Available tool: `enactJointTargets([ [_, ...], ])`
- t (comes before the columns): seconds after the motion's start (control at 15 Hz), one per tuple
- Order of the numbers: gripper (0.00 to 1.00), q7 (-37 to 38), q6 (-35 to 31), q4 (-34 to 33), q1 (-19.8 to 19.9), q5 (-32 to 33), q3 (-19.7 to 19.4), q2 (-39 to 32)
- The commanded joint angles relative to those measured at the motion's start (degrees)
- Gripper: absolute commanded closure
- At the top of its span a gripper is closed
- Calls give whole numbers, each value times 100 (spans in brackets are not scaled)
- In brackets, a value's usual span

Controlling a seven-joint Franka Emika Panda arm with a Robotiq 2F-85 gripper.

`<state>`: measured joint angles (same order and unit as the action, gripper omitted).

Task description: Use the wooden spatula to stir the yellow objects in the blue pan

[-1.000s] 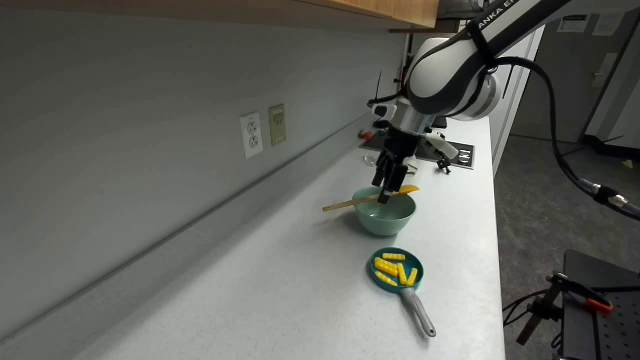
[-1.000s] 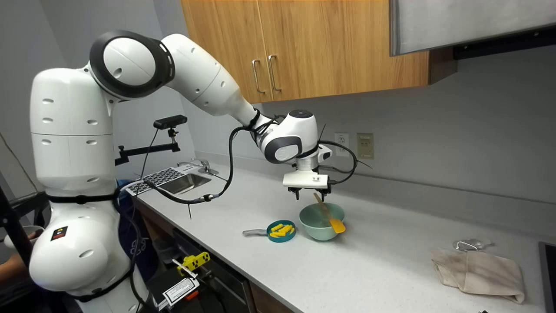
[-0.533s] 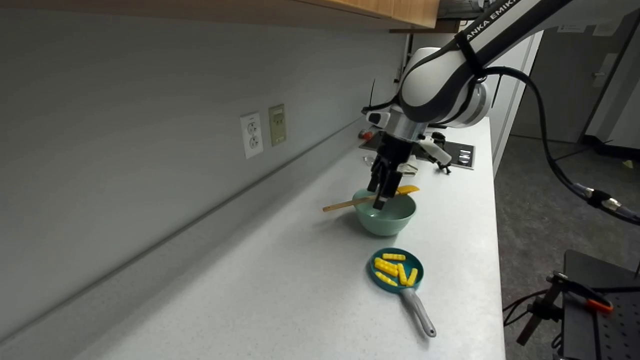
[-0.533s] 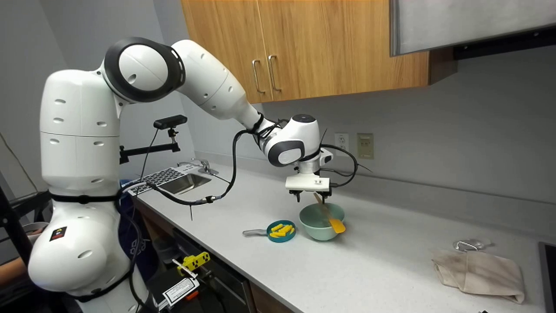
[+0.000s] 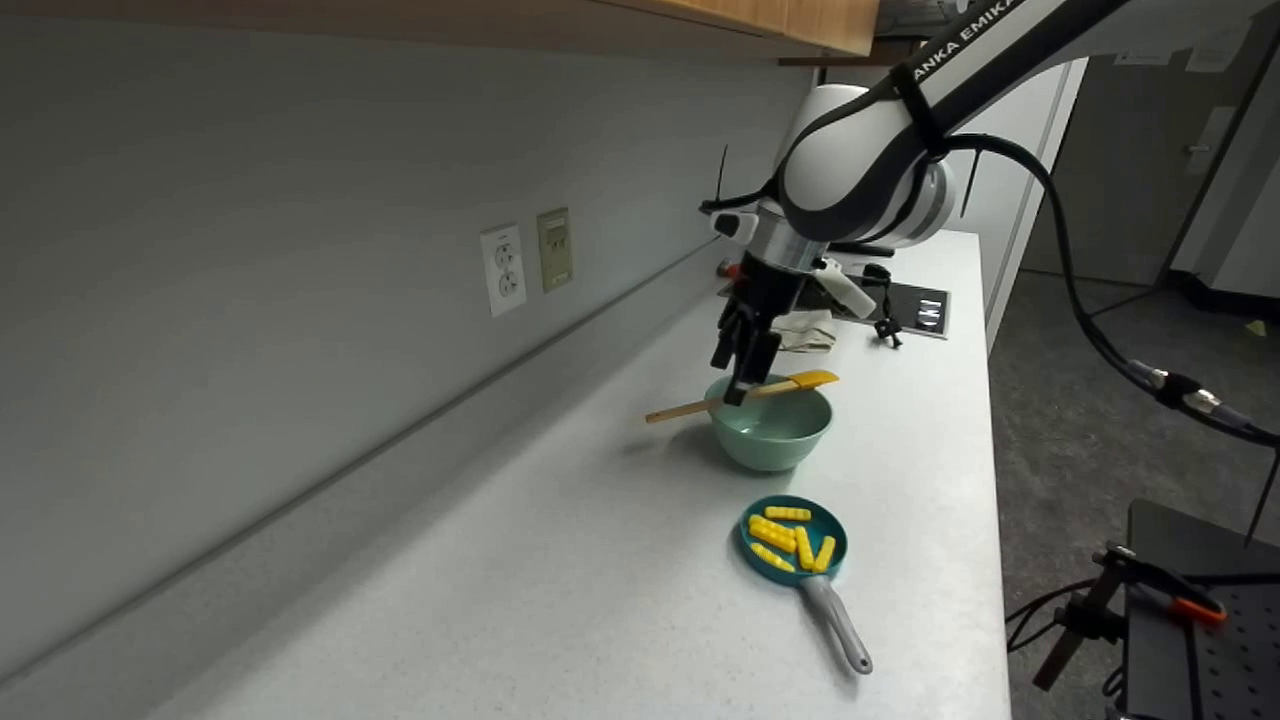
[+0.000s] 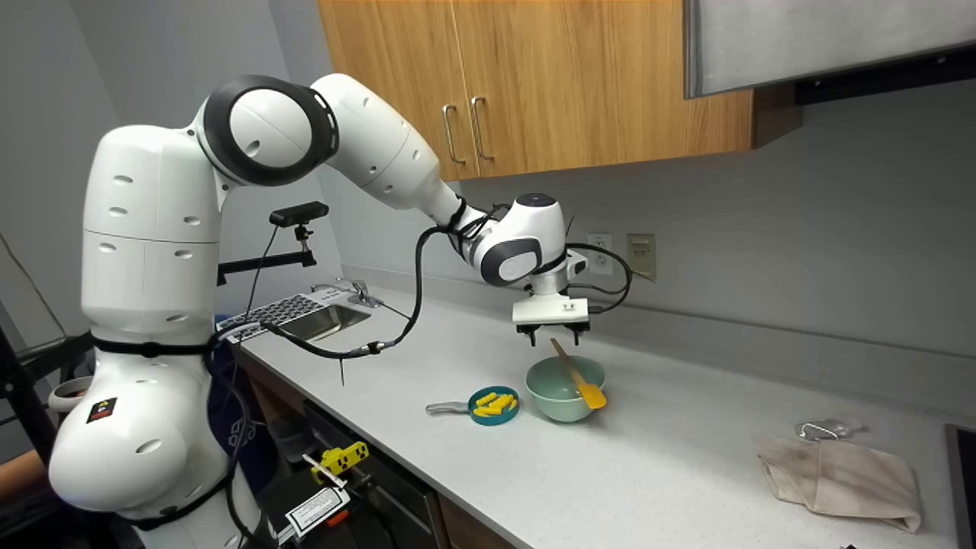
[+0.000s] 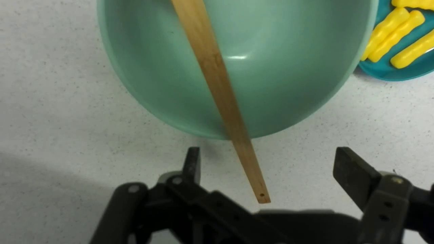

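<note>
The hand [image 7: 269, 164] is spread wide and empty above the spatula [image 7: 221, 89], which just lies across the bowl [image 5: 768, 447], so imo squeezing off-centre or dipping too low could knock it off before it reaches the yellow bits [image 5: 772, 534] in the pan [image 7: 379, 70].

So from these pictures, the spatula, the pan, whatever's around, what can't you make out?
Wooden spatula: wrist view, far end cut off by top edge; in an exterior view, the gripper hides part of it.
Blue pan: wrist view, cut off by top and right edges, partly behind the bowl.
Yellow objects: in an exterior view, bunched, too small to count surely.
White label: in an exterior view, print too small to read.
</note>
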<state>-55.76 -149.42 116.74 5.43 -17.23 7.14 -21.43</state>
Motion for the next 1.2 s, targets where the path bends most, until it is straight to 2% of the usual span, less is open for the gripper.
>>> enactJointTargets([
  [0.0,0,-72,-282,-377,68,135,183,-371],
  [0.67,0,-84,-347,-698,153,236,472,-791],
  [0.73,2,-82,-350,-713,161,250,468,-801],
  [0.8,10,-84,-336,-728,174,263,463,-807],
  [0.87,11,-82,-335,-736,188,267,461,-811],
  [0.93,17,-78,-327,-748,207,265,460,-819],
  [1.0,14,-71,-322,-757,220,271,452,-829],
  [1.07,17,-69,-310,-767,237,277,450,-838],
  [1.13,15,-63,-305,-777,249,289,444,-849],
])
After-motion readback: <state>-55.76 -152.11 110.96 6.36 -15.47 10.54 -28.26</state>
